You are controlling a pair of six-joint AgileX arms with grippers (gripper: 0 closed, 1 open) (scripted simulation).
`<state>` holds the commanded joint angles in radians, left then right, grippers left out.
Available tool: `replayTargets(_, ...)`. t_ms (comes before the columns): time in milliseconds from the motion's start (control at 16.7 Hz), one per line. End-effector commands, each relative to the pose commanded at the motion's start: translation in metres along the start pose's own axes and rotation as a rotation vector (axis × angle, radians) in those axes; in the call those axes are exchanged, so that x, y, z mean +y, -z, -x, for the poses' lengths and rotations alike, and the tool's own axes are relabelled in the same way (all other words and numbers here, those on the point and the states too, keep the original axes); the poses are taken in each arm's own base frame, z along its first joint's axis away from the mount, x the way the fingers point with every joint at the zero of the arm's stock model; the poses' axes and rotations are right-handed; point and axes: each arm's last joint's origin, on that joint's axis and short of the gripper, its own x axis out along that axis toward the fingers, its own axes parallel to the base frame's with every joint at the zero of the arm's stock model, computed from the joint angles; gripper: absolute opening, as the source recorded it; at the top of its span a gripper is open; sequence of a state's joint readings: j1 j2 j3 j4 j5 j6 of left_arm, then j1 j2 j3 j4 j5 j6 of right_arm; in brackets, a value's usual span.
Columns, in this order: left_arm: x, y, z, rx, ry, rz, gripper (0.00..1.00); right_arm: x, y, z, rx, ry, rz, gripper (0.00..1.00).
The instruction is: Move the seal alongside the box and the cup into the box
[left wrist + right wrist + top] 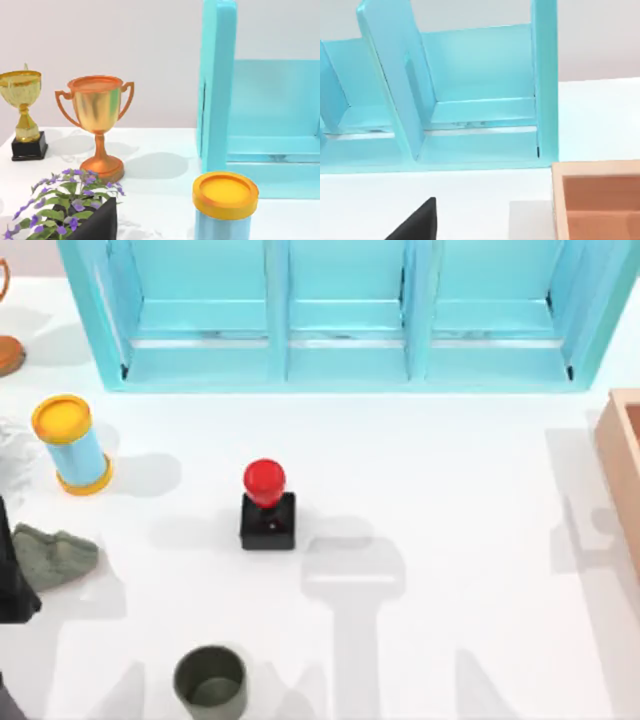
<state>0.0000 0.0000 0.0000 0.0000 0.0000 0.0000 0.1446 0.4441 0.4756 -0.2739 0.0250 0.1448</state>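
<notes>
Right now I see the seal [267, 506] standing upright near the middle of the table [450, 490], well apart from the box [622, 455] at the right edge. Toward the near edge, left of centre, stands the cup [211, 681], upright. By the left edge I see part of my left arm, beside a cloth lump [55, 555] and a blue-and-yellow cylinder [73, 444]. Whether either gripper's fingers are apart or together, I cannot tell.
</notes>
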Motion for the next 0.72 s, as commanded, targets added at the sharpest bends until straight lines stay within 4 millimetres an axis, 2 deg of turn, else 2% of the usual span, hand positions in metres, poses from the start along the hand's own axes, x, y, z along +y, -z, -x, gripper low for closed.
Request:
replayTargets(180,0.0,0.0,0.0,0.0,0.0,0.0,1.0,0.022,-0.052,-0.018,0.149,-0.039,-0.052,1.0)
replayTargets(420,0.0,0.0,0.0,0.0,0.0,0.0,1.0,0.067,-0.112,-0.067,0.375,-0.068,-0.104,1.0)
replayTargets(600,0.0,0.0,0.0,0.0,0.0,0.0,1.0,0.114,-0.137,-0.116,0.548,-0.065,-0.121,1.0)
replayTargets(720,0.0,0.0,0.0,0.0,0.0,0.0,1.0,0.151,-0.14,-0.149,0.659,-0.05,-0.121,1.0)
